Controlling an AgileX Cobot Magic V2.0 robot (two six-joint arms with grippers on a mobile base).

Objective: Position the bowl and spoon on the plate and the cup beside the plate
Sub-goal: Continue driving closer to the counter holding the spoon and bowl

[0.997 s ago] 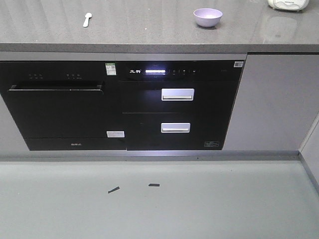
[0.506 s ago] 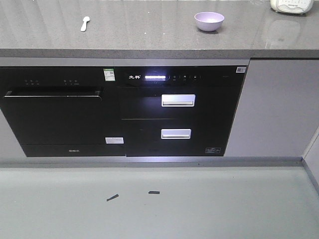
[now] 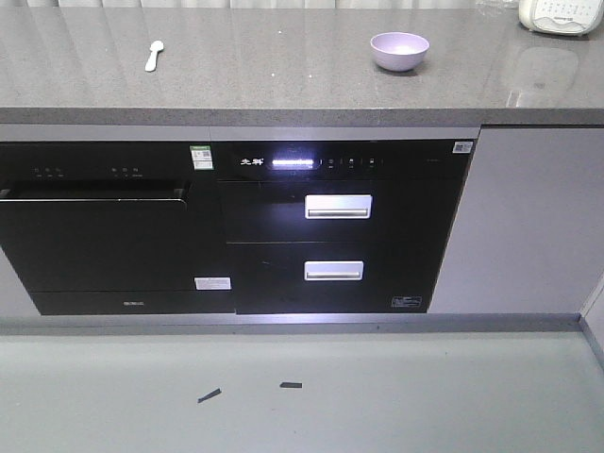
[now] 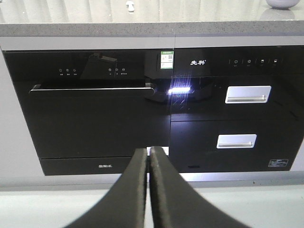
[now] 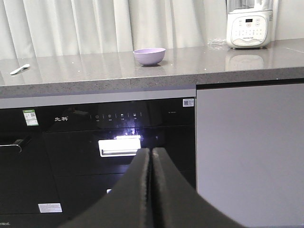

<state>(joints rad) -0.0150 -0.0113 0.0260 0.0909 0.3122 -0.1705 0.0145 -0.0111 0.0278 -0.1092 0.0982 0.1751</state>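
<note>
Each arm's two dark fingers are pressed together on nothing: the left gripper (image 4: pixel 148 151) and the right gripper (image 5: pixel 151 152) both face the black cabinets. Two dark scraps (image 3: pixel 209 394) lie on the floor (image 3: pixel 425 396). Beyond them are two silver drawer handles (image 3: pixel 337 206). On the countertop (image 3: pixel 283 90), one spoon (image 3: pixel 153 55) lies at the left and one bowl (image 3: pixel 398 50) stands upright well apart to the right. One white appliance (image 3: pixel 562 14) sits at the far right.
</note>
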